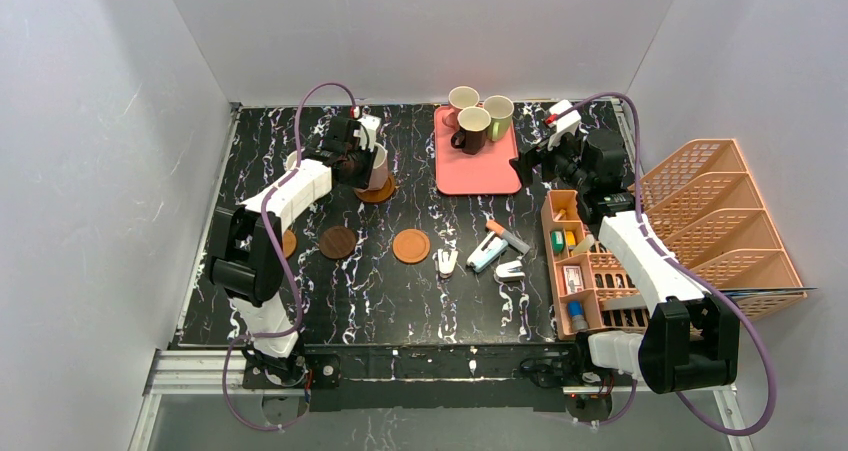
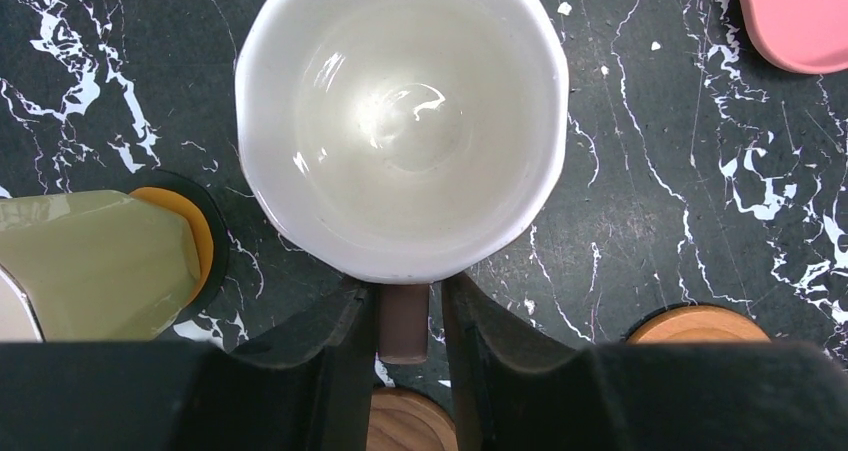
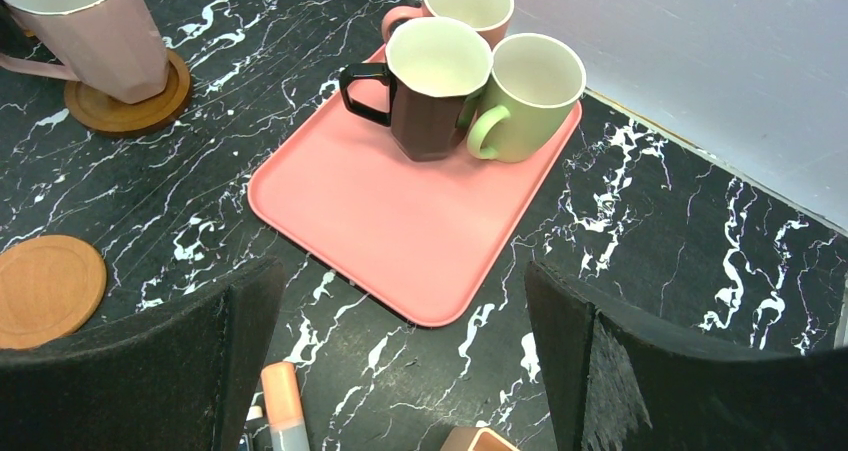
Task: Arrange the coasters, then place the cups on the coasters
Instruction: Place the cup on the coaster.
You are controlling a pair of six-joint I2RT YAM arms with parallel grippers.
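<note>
A pink cup (image 1: 377,166) stands on a brown coaster (image 3: 130,111) at the back left. My left gripper (image 2: 405,289) straddles its handle (image 2: 403,326), jaws slightly apart, with a thin gap on the right side. A yellow-green cup (image 2: 90,266) sits on an orange coaster (image 2: 195,231) to its left. Bare coasters lie nearer: dark brown (image 1: 338,242) and orange (image 1: 411,246). The pink tray (image 3: 400,221) carries a dark brown cup (image 3: 435,91), a green cup (image 3: 530,96) and a pink cup (image 3: 465,1). My right gripper (image 3: 400,301) hovers wide open and empty over the tray's near corner.
An orange organiser (image 1: 580,261) with small items and a slatted file rack (image 1: 720,221) stand on the right. Markers (image 1: 490,251) and white clips (image 1: 446,262) lie mid-table. An orange-capped marker (image 3: 285,401) lies below my right gripper.
</note>
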